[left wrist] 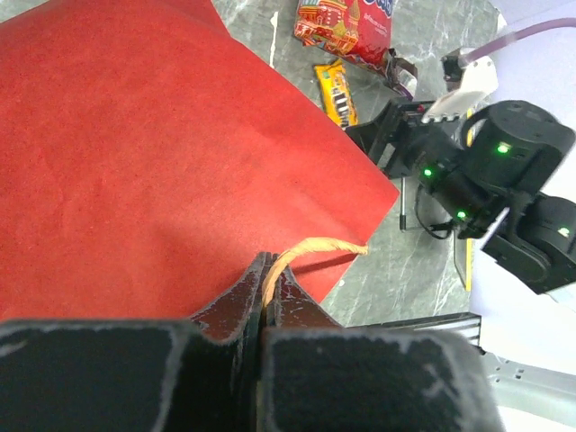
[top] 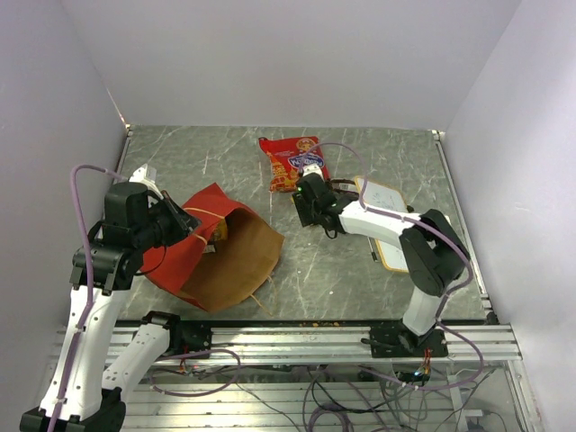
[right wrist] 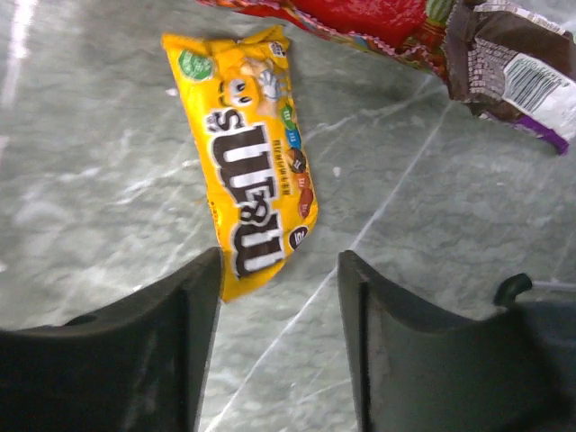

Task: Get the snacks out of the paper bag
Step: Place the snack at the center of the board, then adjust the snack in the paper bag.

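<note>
Bag: paper bag (top: 229, 256) lies on its side at lower left of the top view, brown inside showing, mouth toward frame centre.
Out so far: large red packet (top: 292, 162) sits at upper centre on the table (top: 360, 279). The yellow packet (right wrist: 247, 207) and a dark-silver wrapper (right wrist: 504, 72) lie near it, all well apart from the bag.
Left to do: a small dark-and-yellow shape (top: 219, 231) at the bag mouth may be another snack. Judged unfinished; deeper contents cannot be told.
Left gripper (left wrist: 267, 288): pinched tight on the string handle (left wrist: 310, 247) at the bag's edge.
Right gripper (right wrist: 279, 306): fingers wide, empty, low over the table just short of the yellow packet.
View differences: only the wrist views show the yellow packet and wrapper clearly; the top view partly hides them under the right arm. Only the left wrist view shows the handle pinch; only the top view shows the bag mouth.
</note>
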`<state>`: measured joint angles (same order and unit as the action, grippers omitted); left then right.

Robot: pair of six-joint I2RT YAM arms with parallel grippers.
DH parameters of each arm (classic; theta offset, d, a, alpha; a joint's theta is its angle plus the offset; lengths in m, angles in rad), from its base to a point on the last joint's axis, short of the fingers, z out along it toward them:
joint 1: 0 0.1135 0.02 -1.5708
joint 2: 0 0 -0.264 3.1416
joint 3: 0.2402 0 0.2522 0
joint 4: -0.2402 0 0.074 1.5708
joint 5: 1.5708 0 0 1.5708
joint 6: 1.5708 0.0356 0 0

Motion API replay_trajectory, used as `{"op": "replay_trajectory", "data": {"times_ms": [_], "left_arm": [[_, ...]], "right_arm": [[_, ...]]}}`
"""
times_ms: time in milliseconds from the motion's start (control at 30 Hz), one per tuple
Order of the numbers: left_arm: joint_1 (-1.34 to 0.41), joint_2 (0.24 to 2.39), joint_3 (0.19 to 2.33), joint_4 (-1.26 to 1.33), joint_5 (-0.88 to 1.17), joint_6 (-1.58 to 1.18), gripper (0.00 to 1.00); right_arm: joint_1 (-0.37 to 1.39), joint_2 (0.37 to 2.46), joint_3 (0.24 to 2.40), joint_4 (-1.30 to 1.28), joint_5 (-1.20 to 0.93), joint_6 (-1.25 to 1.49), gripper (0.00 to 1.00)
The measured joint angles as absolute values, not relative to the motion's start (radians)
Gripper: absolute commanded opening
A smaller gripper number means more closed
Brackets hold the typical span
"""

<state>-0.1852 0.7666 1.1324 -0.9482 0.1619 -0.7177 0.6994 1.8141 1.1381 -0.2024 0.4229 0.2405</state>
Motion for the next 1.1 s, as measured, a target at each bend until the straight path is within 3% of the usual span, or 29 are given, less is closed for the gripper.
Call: {"op": "replay_trajectory", "data": {"times_ms": [133,400,600,767,1100], "left_arm": [[-0.185,0.767,1.132,-0.948,0.162,-0.713,0.07],[-0.185,0.768,1.142,-0.951,0.162,-0.698,0.07],[-0.185,0.762,1.142,-0.950,0.165,-0.696,0.07],[-0.185,0.764,1.142,-0.951,0.167,-0.696,0.07],[-0.185,0.807,1.209,-0.973,0.169,-0.692,0.07]], "right_arm": [[0.703,1.716,1.135,-0.234,0.336,0.219,0.76],[0.725,1.326,0.974,-0.152,0.000,0.109,0.79],[0.915,1.222,0.829,-0.007,-0.311,-0.118,0.82],[1.038,1.342,0.829,0.128,-0.427,-0.303,0.72],[1.097,1.775,1.016,0.369,-0.432,-0.629,0.68]]}}
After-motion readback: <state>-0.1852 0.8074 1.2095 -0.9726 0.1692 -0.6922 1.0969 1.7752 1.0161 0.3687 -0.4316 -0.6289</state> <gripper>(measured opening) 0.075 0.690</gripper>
